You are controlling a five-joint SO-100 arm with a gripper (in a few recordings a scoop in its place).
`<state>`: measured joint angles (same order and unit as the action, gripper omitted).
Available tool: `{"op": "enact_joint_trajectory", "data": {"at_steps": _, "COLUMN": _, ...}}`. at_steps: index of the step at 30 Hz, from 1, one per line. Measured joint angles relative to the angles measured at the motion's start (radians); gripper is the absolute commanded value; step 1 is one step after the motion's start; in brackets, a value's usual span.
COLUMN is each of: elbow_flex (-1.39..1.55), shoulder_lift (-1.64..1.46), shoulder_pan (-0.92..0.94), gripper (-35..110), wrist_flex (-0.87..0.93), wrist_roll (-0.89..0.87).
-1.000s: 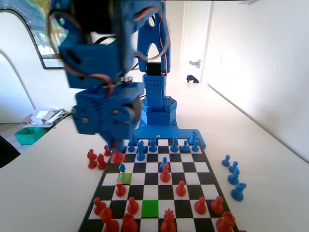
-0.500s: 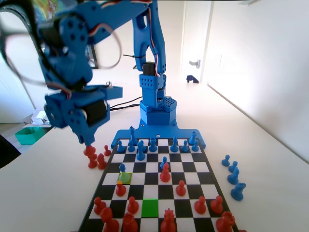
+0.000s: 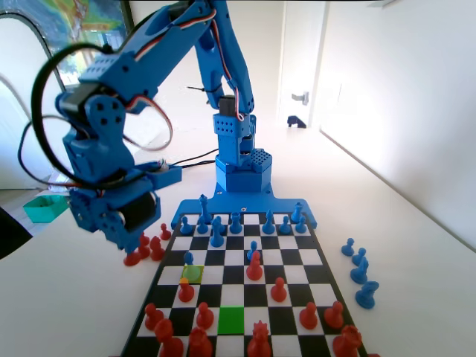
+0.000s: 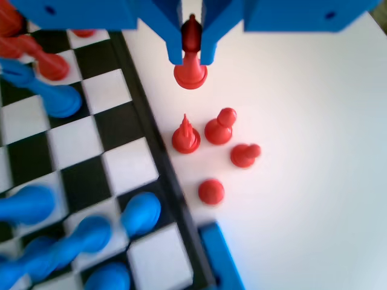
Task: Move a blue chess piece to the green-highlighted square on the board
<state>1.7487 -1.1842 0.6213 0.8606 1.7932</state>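
Covering: counter point(image 3: 416, 245) white, carries all; board and loose pieces on it
board point(image 3: 290, 256): chequered, black rim; in the fixed view its far edge meets the arm's base
arm: blue, bent down over the counter just off the board's left edge in the fixed view
hand point(image 4: 191, 59): clenched on a red piece point(image 4: 190, 71), jaws either side of its stem, base showing below them; over bare counter beside the board rim
red captured pieces point(image 4: 214, 151): four, grouped on the counter just beyond the rim, near the held piece, apart from it
green-highlighted square point(image 3: 231, 320): near edge of board in the fixed view, bare
blue chess piece point(image 3: 189, 259): pawn, upright, left part of board, at the far edge of the olive square point(image 3: 193, 273)
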Motion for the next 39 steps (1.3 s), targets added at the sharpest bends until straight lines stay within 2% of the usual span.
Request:
{"op": "enact_joint_trajectory", "data": {"at_steps": 9, "elbow_flex": 0.095, "shoulder_lift": 0.057, "shoulder_pan": 0.018, "gripper": 1, "wrist_flex": -0.152, "wrist_roll": 0.038}}
{"op": "enact_joint_trajectory", "data": {"at_steps": 15, "elbow_flex": 0.118, "shoulder_lift": 0.058, "shoulder_pan": 0.018, "gripper": 1, "wrist_flex": -0.178, "wrist_roll": 0.052}}
{"op": "enact_joint_trajectory", "data": {"at_steps": 24, "elbow_flex": 0.12, "shoulder_lift": 0.058, "shoulder_pan": 0.014, "gripper": 16, "wrist_flex": -0.173, "wrist_roll": 0.074}}
{"op": "enact_joint_trajectory", "data": {"at_steps": 32, "elbow_flex": 0.117, "shoulder_lift": 0.058, "shoulder_pan": 0.015, "gripper": 15, "wrist_flex": -0.081, "wrist_roll": 0.137}}
{"op": "enact_joint_trajectory", "data": {"at_steps": 39, "elbow_flex": 0.064, "shoulder_lift": 0.046, "shoulder_pan": 0.015, "gripper": 13, "wrist_flex": 0.078, "wrist_roll": 0.184}}
